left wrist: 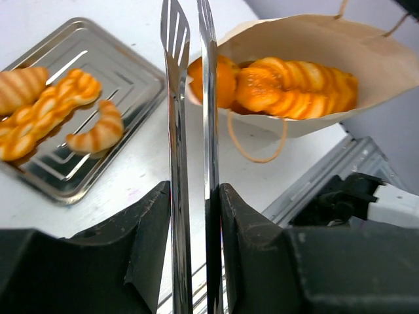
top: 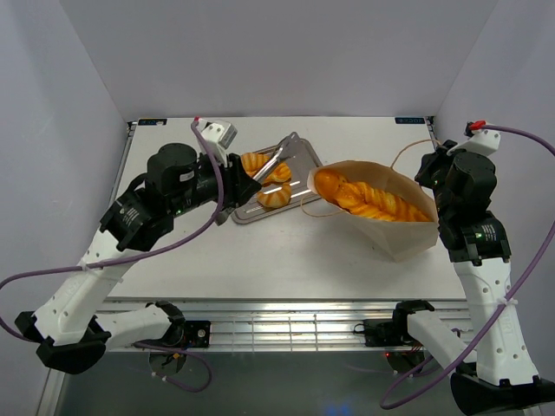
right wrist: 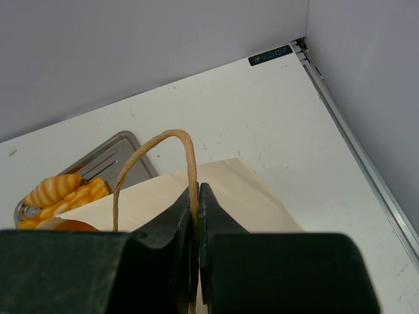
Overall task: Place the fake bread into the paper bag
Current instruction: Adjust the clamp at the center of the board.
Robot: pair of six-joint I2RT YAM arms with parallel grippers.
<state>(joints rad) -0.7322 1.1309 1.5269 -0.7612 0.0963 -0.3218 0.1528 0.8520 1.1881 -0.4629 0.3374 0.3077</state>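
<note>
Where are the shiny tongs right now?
In the top view the metal tongs are left of centre, clamped between the left gripper's fingers, reaching over the silver tray next to the open mouth of the paper bag.

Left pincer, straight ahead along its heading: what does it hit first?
Nothing obvious: the left pincer, shut on the tongs, aims between the tray and paper bag; bare table beyond, depth unclear.
</note>
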